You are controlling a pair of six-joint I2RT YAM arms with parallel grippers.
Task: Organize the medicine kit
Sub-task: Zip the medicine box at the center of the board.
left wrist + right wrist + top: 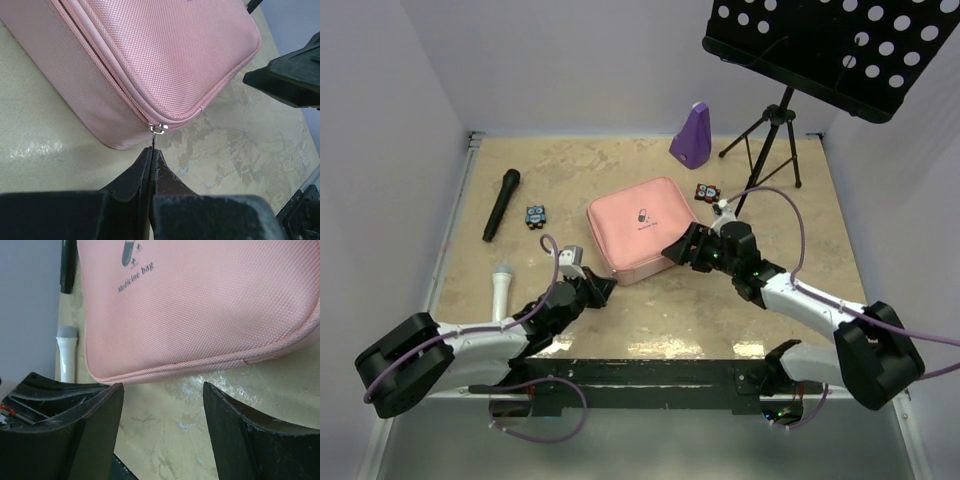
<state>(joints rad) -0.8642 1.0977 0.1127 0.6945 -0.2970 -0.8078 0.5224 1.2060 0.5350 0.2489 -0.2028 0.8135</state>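
Note:
The medicine kit is a closed pink zip case lying flat in the middle of the table, with a pill logo on its lid. My left gripper is at the kit's near left corner. In the left wrist view its jaws are shut on the thin tab of the zipper pull at the corner of the kit. My right gripper is open and empty, low over the table just off the kit's near right edge. Its jaws stand wide apart and touch nothing.
A purple metronome-shaped object stands at the back. A black microphone and a white microphone lie at the left. Small owl figures lie left and right of the kit. A music stand is at the back right.

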